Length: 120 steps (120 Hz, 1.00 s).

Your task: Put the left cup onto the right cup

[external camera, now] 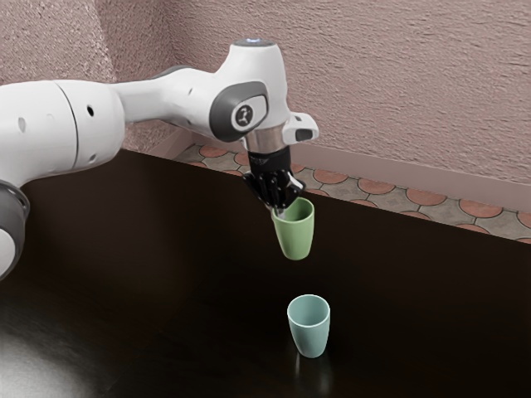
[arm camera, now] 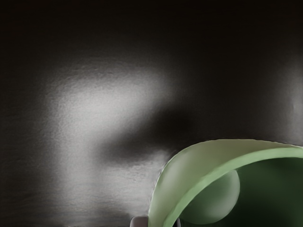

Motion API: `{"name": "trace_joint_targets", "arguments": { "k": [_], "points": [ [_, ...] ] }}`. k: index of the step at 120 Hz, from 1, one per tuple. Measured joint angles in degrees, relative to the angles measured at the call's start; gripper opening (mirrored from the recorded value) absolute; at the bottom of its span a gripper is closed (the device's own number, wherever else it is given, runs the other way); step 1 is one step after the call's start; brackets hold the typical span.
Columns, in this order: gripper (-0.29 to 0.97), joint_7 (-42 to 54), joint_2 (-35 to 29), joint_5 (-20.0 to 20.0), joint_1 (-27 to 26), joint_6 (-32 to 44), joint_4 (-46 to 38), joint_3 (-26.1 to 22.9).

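Above the middle of the worktop [external camera: 149, 274], the green cup [external camera: 295, 232] hangs in the air, clear of the surface, mouth up and slightly tilted. The tool [external camera: 278, 201] is clamped on its rim on the left side in the exterior view; the black fingers pinch the cup wall from two sides, so it is gripping the cup. The cup is a plain tapered tumbler with no handle, a smooth matte finish, thin walls, and a base narrower than the mouth.

The teal cup [external camera: 309, 326] has the same tapered shape and smooth finish. It stands upright on the worktop, mouth open, lower in the exterior view and a bit toward its right of the hanging cup. The two cups are apart and not touching. It sits well in from the far edge.

The worktop is very dark, glossy, with a faint wood-like grain, and shows soft reflections under the teal cup. The arm [external camera: 124, 108] has a white, rounded, smooth shell with grey joints, and comes in from the exterior view's left.

Behind the far edge is a rough pinkish stucco wall [external camera: 398, 75] and a floor [external camera: 415, 199] of scalloped terracotta and grey tiles.

In the wrist view, the green cup [arm camera: 203, 170] sits just under the hand, with its curved pale rim and darker green inside showing a round bottom. Past it is the shiny dark worktop [arm camera: 94, 109] with a blurry bright sheen.
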Motion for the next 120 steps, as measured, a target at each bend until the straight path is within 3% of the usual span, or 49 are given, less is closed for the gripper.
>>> {"name": "trace_joint_targets", "arguments": {
  "k": [120],
  "points": [
    [-0.11, -0.41, -5.04, 0.64, -4.63, 0.00, -6.16, 0.01]
  ]
}}
